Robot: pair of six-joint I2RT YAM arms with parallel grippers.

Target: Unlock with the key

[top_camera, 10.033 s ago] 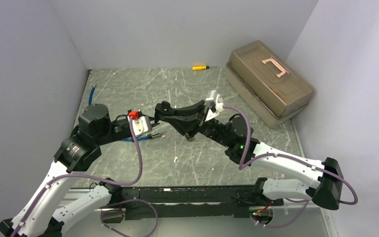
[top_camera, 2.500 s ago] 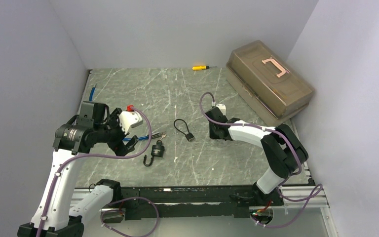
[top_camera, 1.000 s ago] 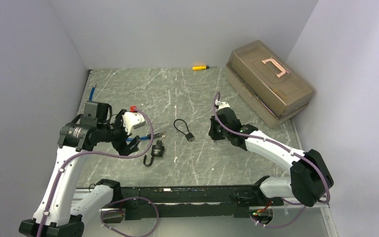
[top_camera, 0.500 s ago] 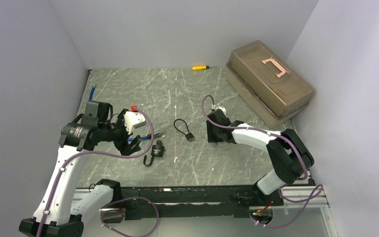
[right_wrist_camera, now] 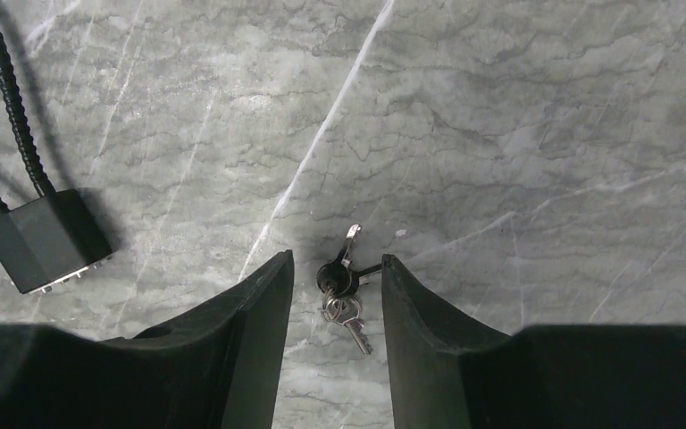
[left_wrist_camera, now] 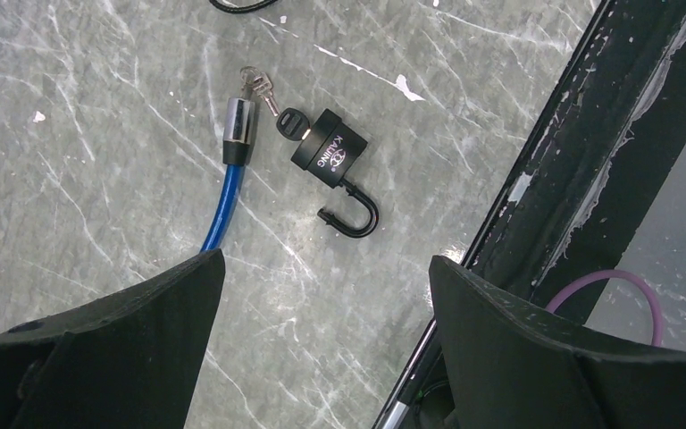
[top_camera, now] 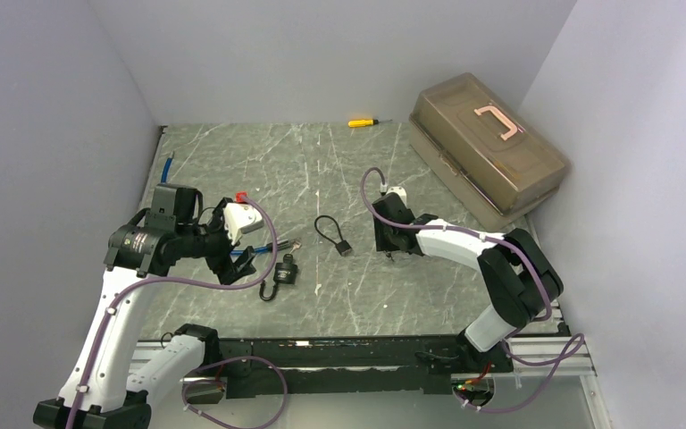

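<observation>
A black padlock (left_wrist_camera: 329, 152) lies on the marble table with its shackle (left_wrist_camera: 355, 214) swung open and a black-headed key (left_wrist_camera: 288, 121) at its base. In the top view the padlock (top_camera: 285, 271) lies just right of my left gripper (top_camera: 243, 260). My left gripper (left_wrist_camera: 326, 261) hovers wide open above it and holds nothing. A second key bunch (right_wrist_camera: 343, 279) lies on the table between the fingers of my right gripper (right_wrist_camera: 335, 259). The right gripper (top_camera: 391, 243) stands partly open and low over these keys, with a gap on either side.
A black cable lock (top_camera: 334, 235) lies between the two grippers; its body (right_wrist_camera: 45, 239) shows left of the right fingers. A blue cable (left_wrist_camera: 223, 192) lies beside the padlock. A brown toolbox (top_camera: 487, 147) stands at the back right, a yellow screwdriver (top_camera: 362, 121) at the back. A black rail (top_camera: 339, 353) runs along the front.
My right gripper was shut and has opened; it now sits over the key bunch, much lower and further right, with the arm's elbow drawn in. The left arm has come down and its gripper has opened.
</observation>
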